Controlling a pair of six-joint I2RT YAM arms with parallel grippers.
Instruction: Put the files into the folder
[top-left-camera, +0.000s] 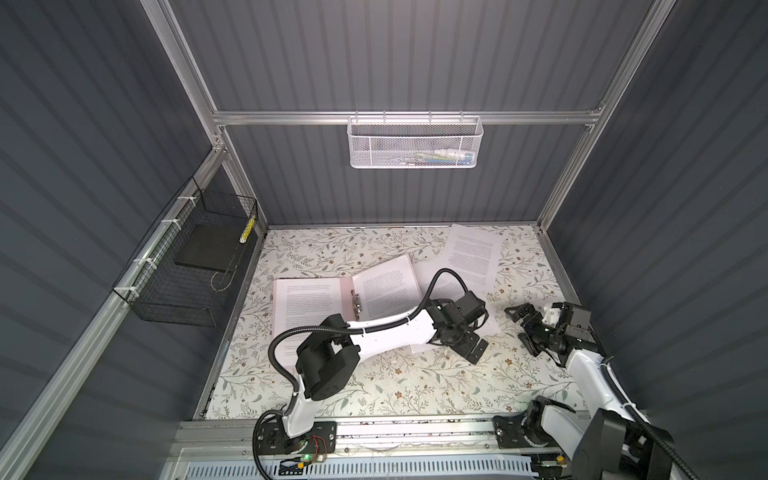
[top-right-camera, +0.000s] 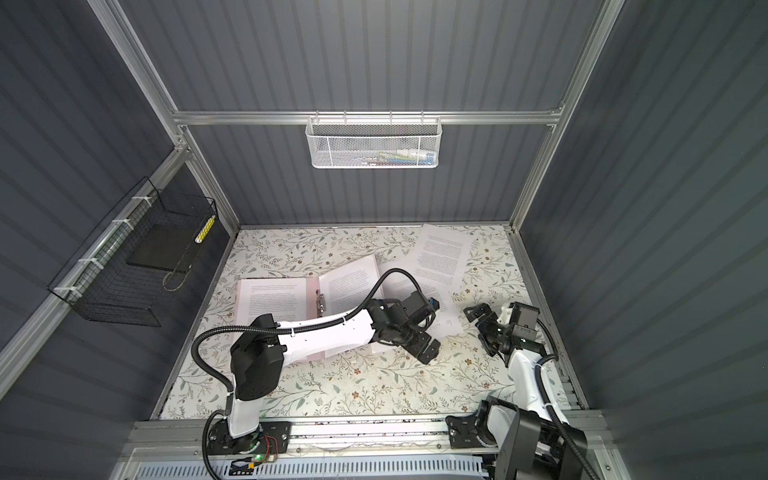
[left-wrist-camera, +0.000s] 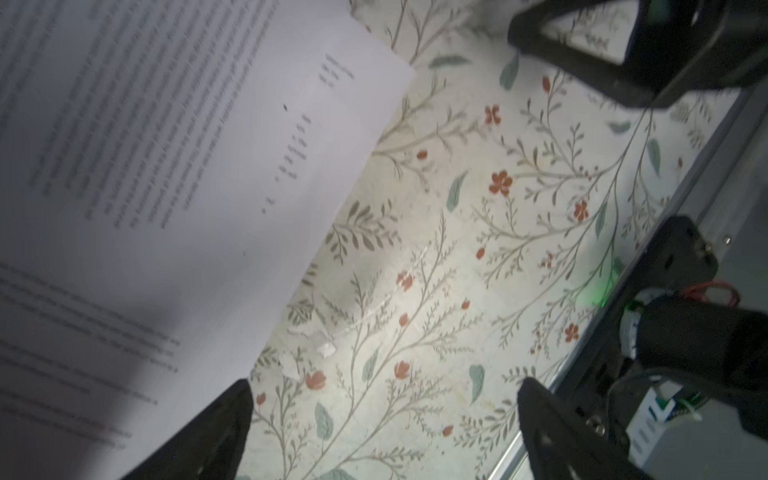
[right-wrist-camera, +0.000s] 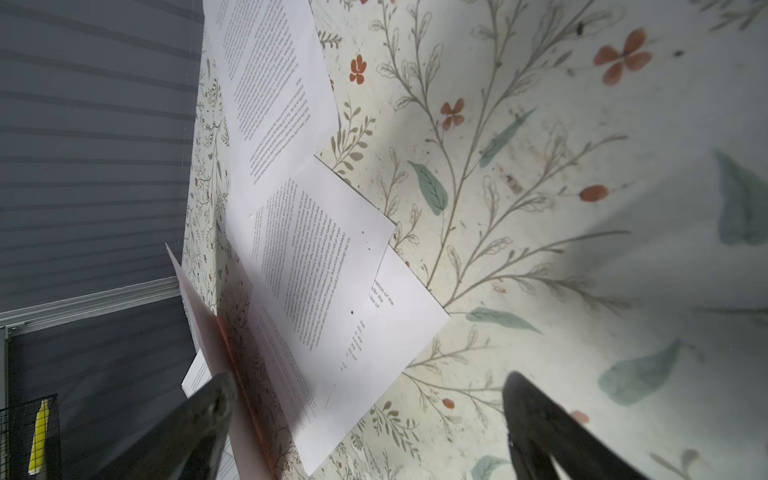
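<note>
The thin pale pink rectangular folder (top-left-camera: 347, 291) lies open at the middle-left of the floral-patterned desk (top-left-camera: 395, 374), with its small silver metal clip (top-left-camera: 355, 302) at the spine and a printed page on each leaf; the right leaf stands tilted up. The remaining files, loose white paper sheets printed with small black text (top-left-camera: 473, 253), overlap just beside that raised leaf, toward the far right corner. The left gripper (top-left-camera: 471, 349) is released, jaws wide and holding nothing, low over the near corner of the nearest sheet (left-wrist-camera: 187, 145); neither finger touches the paper. The right gripper (top-left-camera: 523, 328) is likewise spread and empty, just beside those sheets.

The likely step is lifting that nearest sheet. Flat paper gives no purchase from above; better to set one finger on the edge, drag until the corner buckles, then pinch — gently, or the sheets beneath may travel too. The raised leaf blocks a flat slide in; the sheet probably has to go over it. Open desk lies in front — the grey ribbed back wall (top-left-camera: 374, 195) crowds the farthest sheet; the grey ribbed side wall (top-left-camera: 665, 208) is near the right gripper.
</note>
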